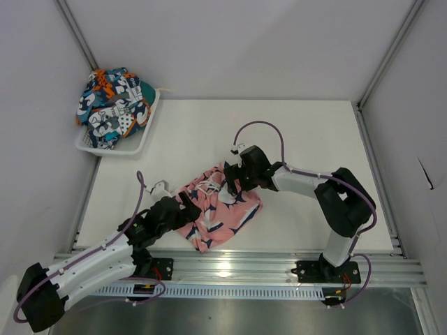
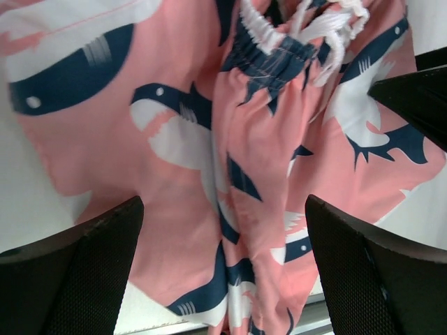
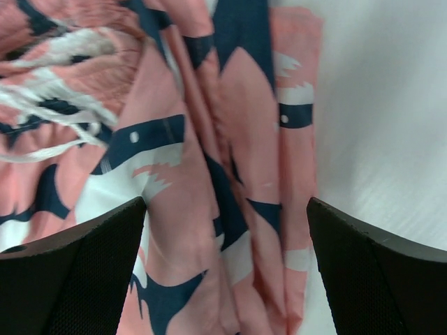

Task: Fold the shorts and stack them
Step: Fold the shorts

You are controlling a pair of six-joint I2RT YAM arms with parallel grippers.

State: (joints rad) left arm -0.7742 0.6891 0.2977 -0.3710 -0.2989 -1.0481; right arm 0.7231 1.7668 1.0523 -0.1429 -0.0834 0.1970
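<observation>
Top external: pink shorts (image 1: 223, 220) lie diagonally, waistband (image 1: 207, 185) far; left tool (image 1: 190, 209), right tool (image 1: 232, 190) apart.

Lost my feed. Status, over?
Left tool open, right tool open, nothing held. Pink shark-print fabric shorts rumpled beneath them. Teal-orange patchwork shorts in white basket. No obstruction.

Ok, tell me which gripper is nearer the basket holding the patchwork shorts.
Left. The left gripper hangs open over the pink shorts' left edge, on the basket's side; the right gripper hangs open over their far edge, further right.
</observation>
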